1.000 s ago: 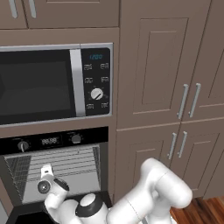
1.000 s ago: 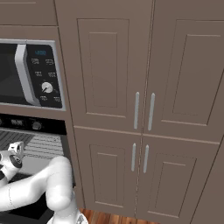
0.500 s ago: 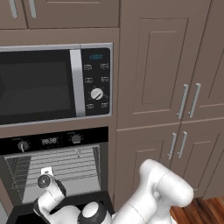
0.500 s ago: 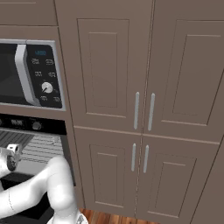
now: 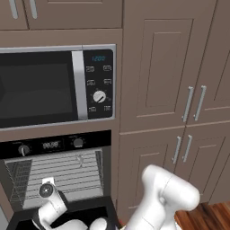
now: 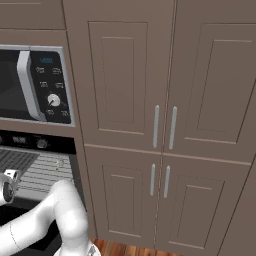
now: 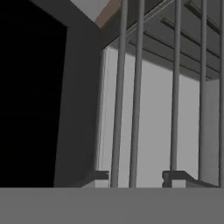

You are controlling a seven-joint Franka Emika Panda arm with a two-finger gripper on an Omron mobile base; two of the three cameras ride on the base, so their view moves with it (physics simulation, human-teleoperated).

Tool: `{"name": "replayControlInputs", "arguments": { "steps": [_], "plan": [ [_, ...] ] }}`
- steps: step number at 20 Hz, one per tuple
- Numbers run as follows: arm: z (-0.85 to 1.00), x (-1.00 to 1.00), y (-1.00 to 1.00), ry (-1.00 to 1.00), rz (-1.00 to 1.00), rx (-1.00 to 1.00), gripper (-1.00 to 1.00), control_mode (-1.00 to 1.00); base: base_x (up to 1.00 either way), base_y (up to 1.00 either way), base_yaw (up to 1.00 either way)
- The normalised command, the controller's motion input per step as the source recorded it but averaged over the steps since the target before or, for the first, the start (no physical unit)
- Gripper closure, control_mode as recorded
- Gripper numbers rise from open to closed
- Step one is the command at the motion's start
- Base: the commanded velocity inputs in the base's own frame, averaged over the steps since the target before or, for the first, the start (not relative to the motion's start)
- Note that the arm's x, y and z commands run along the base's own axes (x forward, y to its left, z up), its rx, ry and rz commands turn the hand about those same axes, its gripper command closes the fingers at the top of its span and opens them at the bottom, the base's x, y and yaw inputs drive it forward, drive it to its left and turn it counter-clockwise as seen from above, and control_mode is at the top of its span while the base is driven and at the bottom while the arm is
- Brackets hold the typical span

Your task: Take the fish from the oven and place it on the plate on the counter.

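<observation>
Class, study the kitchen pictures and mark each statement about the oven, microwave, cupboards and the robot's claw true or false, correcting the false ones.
1. The microwave sits above the oven. True.
2. The oven door is closed. False: it hangs open, showing the wire racks.
3. The claw grips a fish. False: in the hand view only rack bars show between its tips.
4. The tall cupboards have silver bar handles. True.
5. The microwave door is open. False: it is shut.

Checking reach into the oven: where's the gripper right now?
In the hand view the gripper sits just in front of the oven's wire rack bars, jaws apart, bars showing between them.
</observation>
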Motion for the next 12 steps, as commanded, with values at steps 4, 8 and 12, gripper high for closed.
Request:
{"name": "replayControlInputs", "arguments": {
  "steps": [4,8,12],
  "plan": [
    [-0.66,-0.78,0.00,0.03,0.00,0.00,1.00,-1.00,0.00,0.00,0.00],
    [-0.61,-0.79,0.00,0.08,0.00,0.00,1.00,-1.00,0.00,0.00,0.00],
    [-0.57,-0.80,0.00,0.12,0.00,0.00,1.00,-1.00,0.00,0.00,0.00]
  ]
}}
